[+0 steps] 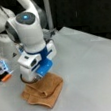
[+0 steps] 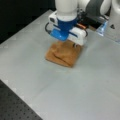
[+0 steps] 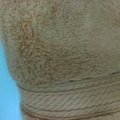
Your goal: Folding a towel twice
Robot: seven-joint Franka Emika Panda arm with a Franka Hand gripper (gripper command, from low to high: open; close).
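Observation:
The towel (image 1: pixel 46 92) lies on the grey table (image 1: pixel 91 68) as a small tan, orange-brown bundle in several layers, with a raised fold across its middle. In both front views the gripper (image 1: pixel 34 77) is low over the towel's end nearest the robot base, and its white and blue hand hides the fingers. From a front view's top the gripper (image 2: pixel 66 40) hangs above the towel (image 2: pixel 62 55). In the wrist view the towel (image 3: pixel 65 50) fills almost the whole picture, terry pile above and a ribbed hem band below.
An orange-tipped object (image 1: pixel 6 78) and a bluish clear part (image 1: pixel 1 66) sit at a front view's left beside the robot base. A dark perforated board (image 2: pixel 15 107) borders the table at a front view's bottom left. Open table surface (image 2: pixel 82 85) surrounds the towel.

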